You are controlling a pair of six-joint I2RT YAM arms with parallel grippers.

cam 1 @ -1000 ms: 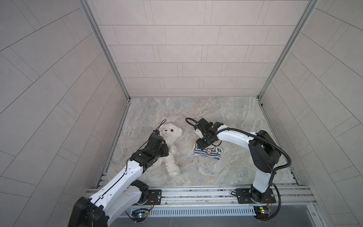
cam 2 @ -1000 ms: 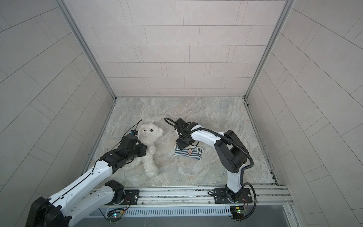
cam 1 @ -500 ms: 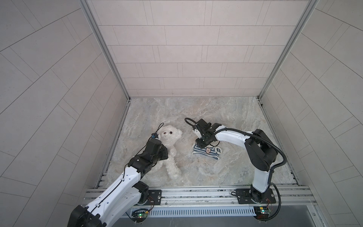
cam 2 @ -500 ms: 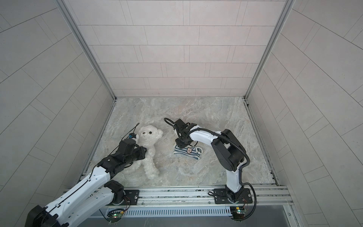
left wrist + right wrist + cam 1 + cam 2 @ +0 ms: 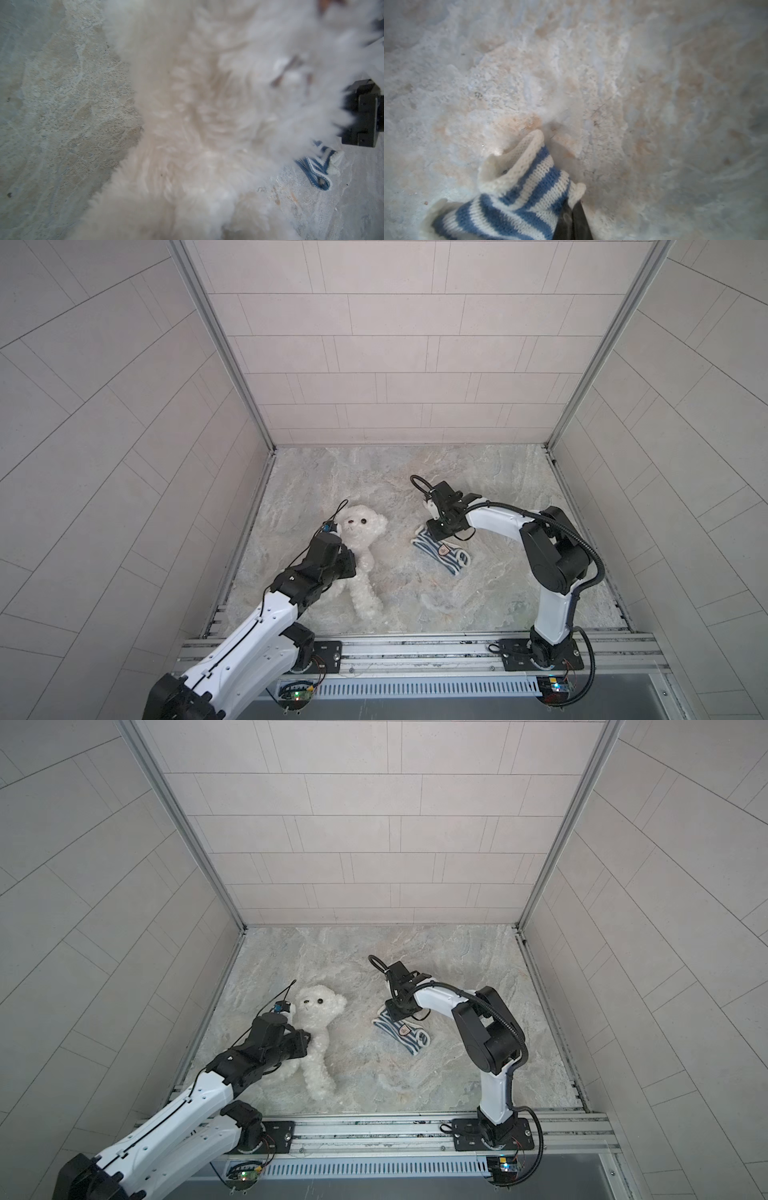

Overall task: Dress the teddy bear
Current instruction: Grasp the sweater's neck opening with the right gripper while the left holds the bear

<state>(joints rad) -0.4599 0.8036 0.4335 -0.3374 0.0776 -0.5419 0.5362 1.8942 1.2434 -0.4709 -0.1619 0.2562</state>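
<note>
**Q:** Where does the teddy bear (image 5: 362, 556) lie?

**A:** Face up, left of centre in both top views, on the marbled floor (image 5: 478, 593), with its head toward the top of the frame. My left pincer (image 5: 348, 561) sits against its shoulder. Fur hides the jaws, so I cannot tell whether they are spread.

**Q:** And the right pincer (image 5: 574, 205)?

**A:** Its jaws are pressed together on an edge of the striped shirt (image 5: 519, 187). The shirt lies right of the bear, apart from it.

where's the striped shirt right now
In both top views the striped shirt lies right of the teddy bear, one edge pinched by the right gripper.
</note>
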